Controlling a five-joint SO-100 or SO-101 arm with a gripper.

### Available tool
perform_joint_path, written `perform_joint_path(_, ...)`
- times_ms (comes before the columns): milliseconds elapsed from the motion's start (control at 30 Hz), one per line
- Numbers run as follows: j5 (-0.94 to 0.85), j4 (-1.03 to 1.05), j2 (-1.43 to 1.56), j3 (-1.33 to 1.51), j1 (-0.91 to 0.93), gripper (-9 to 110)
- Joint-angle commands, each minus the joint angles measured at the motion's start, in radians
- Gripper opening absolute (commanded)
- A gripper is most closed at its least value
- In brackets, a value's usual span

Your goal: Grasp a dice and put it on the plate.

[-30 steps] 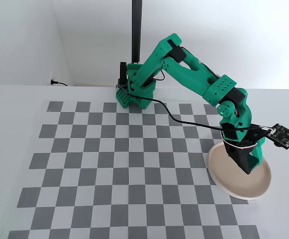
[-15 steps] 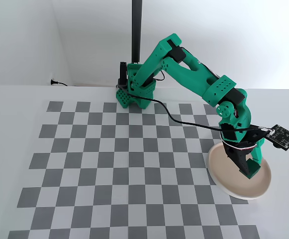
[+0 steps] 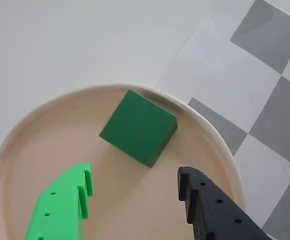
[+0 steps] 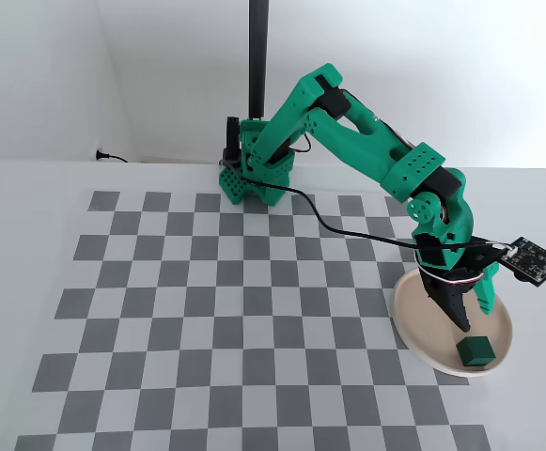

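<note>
While the fixed view takes in the whole white table point(image 4: 28, 282) with its grey-and-white checkerboard mat point(image 4: 235, 310), the pale wall and the black post point(image 4: 257, 56) behind the green arm point(image 4: 348, 141), the wrist view shows only a corner of that checkerboard past the plate point(image 3: 35, 150). The plate point(image 4: 413, 329) lies directly beneath the gripper point(image 4: 475, 319). The gripper point(image 3: 135, 197) hangs with its green and black fingers spread apart, empty. The dice point(image 3: 139, 127) rests flat on the plate, just ahead of the fingertips and clear of both; in the fixed view the dice point(image 4: 475, 350) sits just under them.
</note>
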Motion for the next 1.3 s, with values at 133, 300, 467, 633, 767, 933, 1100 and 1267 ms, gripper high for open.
perform_joint_path(133, -0.011, 0.152, 0.256, -0.098, 0.005, 10)
perform_joint_path(300, -0.020, 0.314, 0.445, -0.067, -0.003, 6)
perform_joint_path(467, -0.035, 0.296, 0.673, 0.117, -0.006, -4)
perform_joint_path(633, -0.026, 0.288, 0.905, 0.291, 0.006, -4)
perform_joint_path(767, 0.003, 0.391, 1.020, 0.314, 0.037, -4)
perform_joint_path(933, 0.012, 0.387, 1.278, 0.528, 0.100, -4)
perform_joint_path(1100, 0.058, 0.393, 1.506, 0.706, 0.186, -4)
perform_joint_path(1267, 0.103, 0.365, 1.746, 0.917, 0.290, -4)
